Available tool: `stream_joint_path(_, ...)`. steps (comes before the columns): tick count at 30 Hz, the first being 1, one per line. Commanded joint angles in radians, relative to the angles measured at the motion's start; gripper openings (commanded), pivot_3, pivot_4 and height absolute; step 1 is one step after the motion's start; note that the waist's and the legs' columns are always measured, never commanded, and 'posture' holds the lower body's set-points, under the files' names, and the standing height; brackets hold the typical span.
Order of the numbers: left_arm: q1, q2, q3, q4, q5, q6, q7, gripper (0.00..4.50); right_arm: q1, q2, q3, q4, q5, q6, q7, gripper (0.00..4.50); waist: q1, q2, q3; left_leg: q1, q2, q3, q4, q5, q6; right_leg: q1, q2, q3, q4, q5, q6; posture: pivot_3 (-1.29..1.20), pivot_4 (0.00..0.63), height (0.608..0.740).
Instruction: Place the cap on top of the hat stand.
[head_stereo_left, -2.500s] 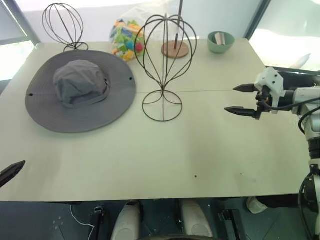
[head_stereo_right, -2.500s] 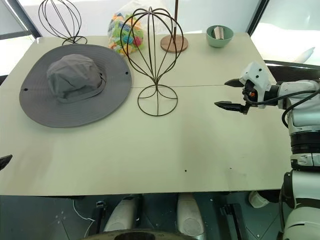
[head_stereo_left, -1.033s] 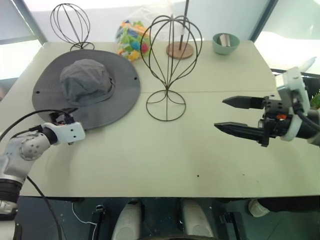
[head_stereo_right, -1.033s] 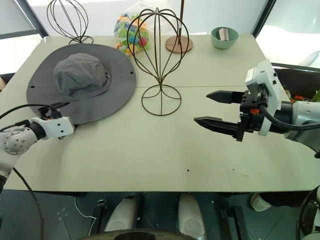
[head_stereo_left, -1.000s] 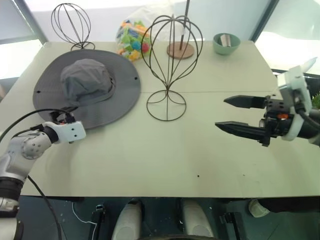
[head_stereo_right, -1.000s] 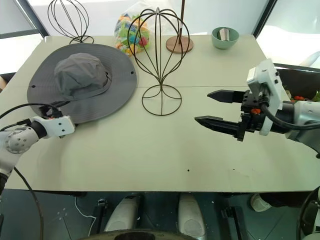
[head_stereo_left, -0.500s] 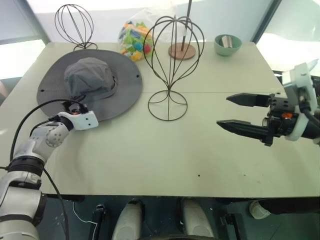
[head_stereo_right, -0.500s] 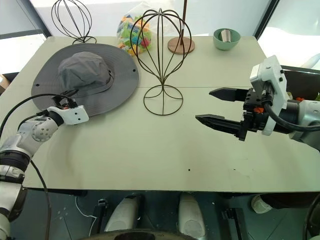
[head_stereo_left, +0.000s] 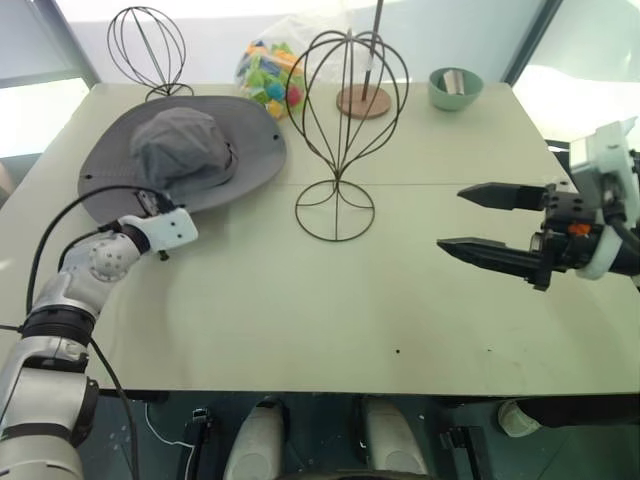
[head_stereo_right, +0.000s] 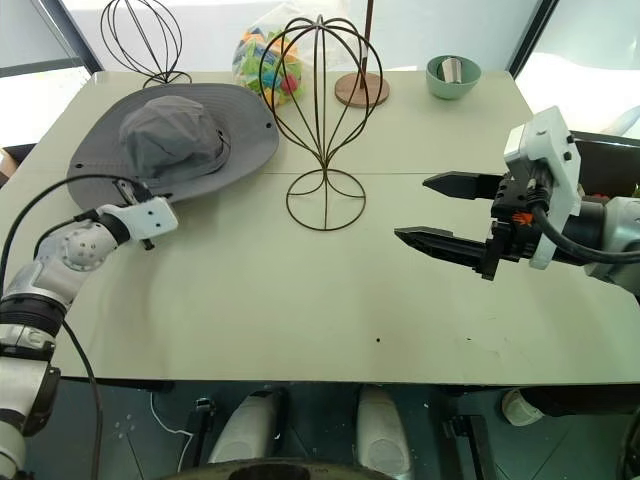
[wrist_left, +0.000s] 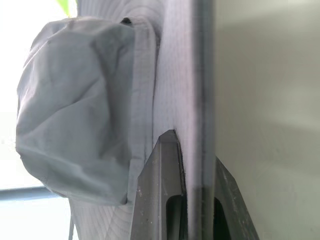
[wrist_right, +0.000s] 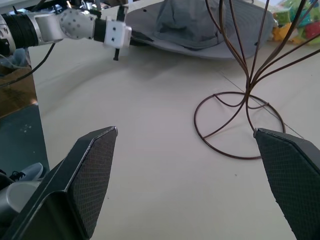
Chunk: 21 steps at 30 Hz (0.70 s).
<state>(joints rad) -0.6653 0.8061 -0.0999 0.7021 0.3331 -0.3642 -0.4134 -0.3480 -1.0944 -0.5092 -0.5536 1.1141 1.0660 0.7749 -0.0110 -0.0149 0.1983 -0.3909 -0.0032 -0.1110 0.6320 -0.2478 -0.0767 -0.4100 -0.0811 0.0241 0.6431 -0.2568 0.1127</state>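
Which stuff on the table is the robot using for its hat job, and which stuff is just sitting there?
For the job:
- the cap, its brim pinched by the left tool
- the hat stand, bare
- the right tool, open, waiting over the table

Just lying about:
- the small wire stand
- the bag of colourful blocks
- the green bowl
- the round wooden base

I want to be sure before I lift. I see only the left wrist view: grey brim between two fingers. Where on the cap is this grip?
Observer: The left gripper is shut on the near edge of the cap, and that edge is raised off the table.
Operator: Is the hat stand near?
Observer: The hat stand is upright beside the cap, toward the robot's right.
Operator: And the other arm?
Observer: The right gripper is open, beyond the stand.
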Motion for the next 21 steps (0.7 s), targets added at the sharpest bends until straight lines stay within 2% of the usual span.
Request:
stream_joint_path(1, -0.085, 0.026, 0.126, -0.191, -0.187, 0.191, -0.132, 0.05, -0.024, -0.035, -0.065, 0.034, 0.034, -0.003, -0.005, 4.50, 0.000, 0.000, 0.000, 0.000, 0.000, 0.000, 0.000, 0.000, 0.000, 0.000, 0.000, 0.000, 0.000, 0.000, 0.000, 0.00, 0.150, 0.740)
stream_joint_path(5, -0.186, 0.045, 0.185, -0.347, -0.285, 0.408, -0.224, 0.05, -0.030, -0.059, -0.075, 0.062, 0.002, -0.031, -0.006, 4.50, -0.004, 0.000, 0.000, 0.000, 0.000, 0.000, 0.000, 0.000, 0.000, 0.000, 0.000, 0.000, 0.000, 0.000, 0.000, 0.00, 0.150, 0.740)
stream_joint_path(8, -0.292, 0.037, 0.196, -0.396, -0.320, 0.530, -0.242, 0.05, -0.032, -0.067, -0.076, 0.078, -0.016, -0.045, -0.004, 4.50, -0.005, 0.000, 0.000, 0.000, 0.000, 0.000, 0.000, 0.000, 0.000, 0.000, 0.000, 0.000, 0.001, 0.000, 0.000, 0.00, 0.150, 0.740)
stream_joint_path(11, -0.460, -0.005, 0.162, -0.393, -0.325, 0.545, -0.246, 0.05, -0.029, -0.063, -0.077, 0.087, -0.020, -0.059, 0.000, 4.50, -0.002, -0.001, 0.001, 0.000, 0.000, 0.000, 0.000, 0.000, 0.000, 0.000, 0.000, 0.000, 0.001, 0.000, 0.000, 0.00, 0.150, 0.740)
stream_joint_path(16, -0.632, -0.117, 0.134, -0.415, -0.343, 0.553, -0.232, 0.05, -0.026, -0.054, -0.085, 0.104, -0.027, -0.073, -0.013, 4.50, -0.001, -0.002, 0.001, 0.000, -0.001, 0.000, 0.001, 0.000, 0.000, 0.000, 0.000, 0.000, 0.000, 0.000, 0.000, 0.00, 0.150, 0.740)
stream_joint_path(21, -0.605, -0.164, 0.075, -0.530, -0.292, 0.374, -0.242, 0.05, 0.027, -0.072, -0.171, 0.123, -0.060, -0.066, 0.001, 4.50, -0.010, -0.001, 0.001, 0.000, 0.000, 0.000, 0.000, 0.000, 0.000, -0.001, 0.000, 0.000, 0.001, -0.001, 0.001, 0.00, 0.150, 0.740)
